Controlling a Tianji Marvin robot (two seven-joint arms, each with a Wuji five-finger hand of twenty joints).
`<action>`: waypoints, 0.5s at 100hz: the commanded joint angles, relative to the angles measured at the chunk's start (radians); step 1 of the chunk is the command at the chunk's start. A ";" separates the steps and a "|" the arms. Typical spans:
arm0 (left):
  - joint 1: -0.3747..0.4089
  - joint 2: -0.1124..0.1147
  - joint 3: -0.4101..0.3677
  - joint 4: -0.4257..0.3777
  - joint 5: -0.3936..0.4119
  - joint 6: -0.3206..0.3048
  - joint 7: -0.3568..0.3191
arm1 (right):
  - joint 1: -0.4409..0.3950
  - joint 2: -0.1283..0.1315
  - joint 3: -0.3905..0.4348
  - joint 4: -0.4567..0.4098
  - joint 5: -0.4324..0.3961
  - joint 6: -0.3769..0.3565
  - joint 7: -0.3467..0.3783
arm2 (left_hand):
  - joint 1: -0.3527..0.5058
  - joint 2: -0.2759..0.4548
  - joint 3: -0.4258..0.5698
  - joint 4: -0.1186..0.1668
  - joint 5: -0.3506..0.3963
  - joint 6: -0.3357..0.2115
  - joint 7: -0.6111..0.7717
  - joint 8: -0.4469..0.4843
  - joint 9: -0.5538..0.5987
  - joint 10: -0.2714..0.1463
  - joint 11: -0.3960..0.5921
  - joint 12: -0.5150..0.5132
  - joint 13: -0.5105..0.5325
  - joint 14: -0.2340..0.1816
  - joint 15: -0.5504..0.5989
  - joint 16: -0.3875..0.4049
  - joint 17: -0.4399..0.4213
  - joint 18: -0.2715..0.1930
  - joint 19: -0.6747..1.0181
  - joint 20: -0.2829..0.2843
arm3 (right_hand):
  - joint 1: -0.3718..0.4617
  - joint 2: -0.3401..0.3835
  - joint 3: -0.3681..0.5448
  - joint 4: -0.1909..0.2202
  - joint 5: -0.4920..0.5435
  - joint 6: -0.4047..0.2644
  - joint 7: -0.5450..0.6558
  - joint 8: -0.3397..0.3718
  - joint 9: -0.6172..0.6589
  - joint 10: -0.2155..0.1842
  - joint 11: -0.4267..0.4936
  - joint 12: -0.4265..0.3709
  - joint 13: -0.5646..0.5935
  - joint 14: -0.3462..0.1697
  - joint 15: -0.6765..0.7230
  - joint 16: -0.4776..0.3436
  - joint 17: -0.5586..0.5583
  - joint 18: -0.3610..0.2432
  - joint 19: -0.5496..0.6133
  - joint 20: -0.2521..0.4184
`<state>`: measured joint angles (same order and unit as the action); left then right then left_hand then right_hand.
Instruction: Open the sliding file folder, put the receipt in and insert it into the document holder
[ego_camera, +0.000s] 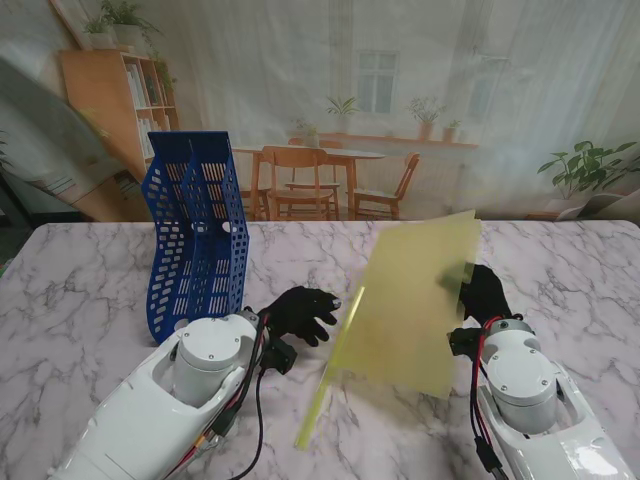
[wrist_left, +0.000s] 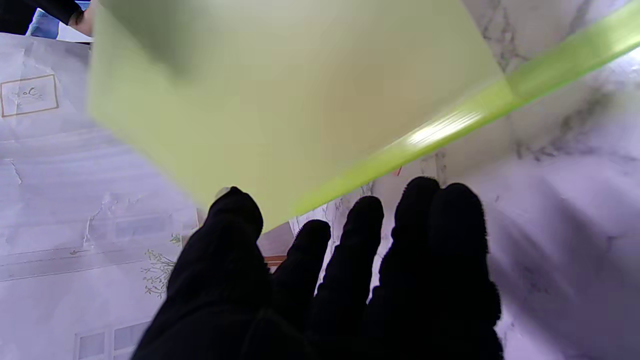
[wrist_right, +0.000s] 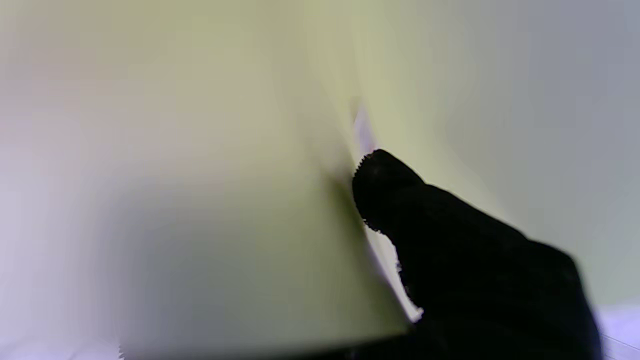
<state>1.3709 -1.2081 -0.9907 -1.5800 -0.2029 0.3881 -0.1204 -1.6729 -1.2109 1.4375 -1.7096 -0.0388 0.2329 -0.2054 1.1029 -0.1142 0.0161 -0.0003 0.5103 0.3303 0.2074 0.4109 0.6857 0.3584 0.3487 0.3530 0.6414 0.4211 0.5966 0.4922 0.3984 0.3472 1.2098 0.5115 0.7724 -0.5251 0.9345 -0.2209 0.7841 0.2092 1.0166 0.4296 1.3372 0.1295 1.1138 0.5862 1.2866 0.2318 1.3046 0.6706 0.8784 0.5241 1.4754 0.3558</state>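
The right hand (ego_camera: 486, 291) grasps one edge of the yellow file folder (ego_camera: 415, 300) and holds it tilted above the table (ego_camera: 80, 290), while the left hand (ego_camera: 300, 314) is released beside its green spine (ego_camera: 330, 370), so the folder may slip or swing, because only one edge is held, before it reaches the blue document holder (ego_camera: 195, 235).

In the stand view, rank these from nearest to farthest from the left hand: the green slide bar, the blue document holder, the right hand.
1. green slide bar, just right of the left hand.
2. blue document holder, to its left, farther from me.
3. right hand, across the yellow folder.
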 joint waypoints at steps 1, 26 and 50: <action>0.008 0.010 -0.004 -0.004 0.016 -0.002 -0.017 | 0.012 -0.010 -0.012 0.018 0.001 0.014 0.002 | -0.019 0.032 -0.027 0.014 -0.034 -0.011 -0.026 -0.015 -0.061 -0.017 -0.023 -0.019 -0.038 0.043 -0.030 -0.013 -0.033 -0.032 -0.048 0.012 | 0.056 -0.010 0.063 -0.011 0.037 -0.019 0.019 0.013 0.019 0.007 -0.003 0.003 0.018 -0.030 0.056 0.013 0.030 -0.007 0.005 -0.012; 0.036 0.026 -0.030 -0.022 0.054 -0.005 -0.038 | 0.053 -0.016 -0.054 0.071 -0.011 0.082 -0.001 | -0.042 0.031 -0.030 0.009 -0.063 -0.018 -0.059 -0.018 -0.165 -0.020 -0.082 -0.056 -0.127 0.046 -0.086 -0.030 -0.109 -0.034 -0.127 0.003 | 0.055 -0.012 0.066 -0.012 0.037 -0.026 0.017 0.017 0.016 0.009 -0.002 0.005 0.018 -0.029 0.058 0.015 0.031 -0.004 0.005 -0.014; 0.046 0.046 -0.032 -0.049 0.172 -0.103 -0.038 | 0.084 -0.014 -0.094 0.113 -0.037 0.131 0.018 | -0.068 0.060 -0.032 0.001 -0.010 -0.063 -0.030 0.018 -0.208 -0.093 -0.095 -0.047 -0.295 -0.041 -0.210 -0.064 -0.334 -0.059 -0.313 -0.055 | 0.054 -0.012 0.066 -0.012 0.039 -0.035 0.015 0.019 0.016 0.009 -0.001 0.005 0.018 -0.027 0.058 0.015 0.029 -0.003 0.006 -0.014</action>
<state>1.4183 -1.1733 -1.0217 -1.6069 -0.0111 0.2929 -0.1413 -1.5938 -1.2188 1.3511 -1.6106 -0.0773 0.3565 -0.1977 1.0460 -0.0899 0.0063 -0.0002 0.4777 0.3037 0.1649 0.4107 0.5023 0.3065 0.2605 0.3022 0.3859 0.4135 0.4319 0.4499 0.1183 0.3189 0.9548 0.4895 0.7724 -0.5253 0.9446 -0.2211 0.7838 0.2297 1.0156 0.4296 1.3372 0.1302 1.1138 0.5862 1.2866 0.2306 1.3053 0.6727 0.8860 0.5241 1.4754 0.3549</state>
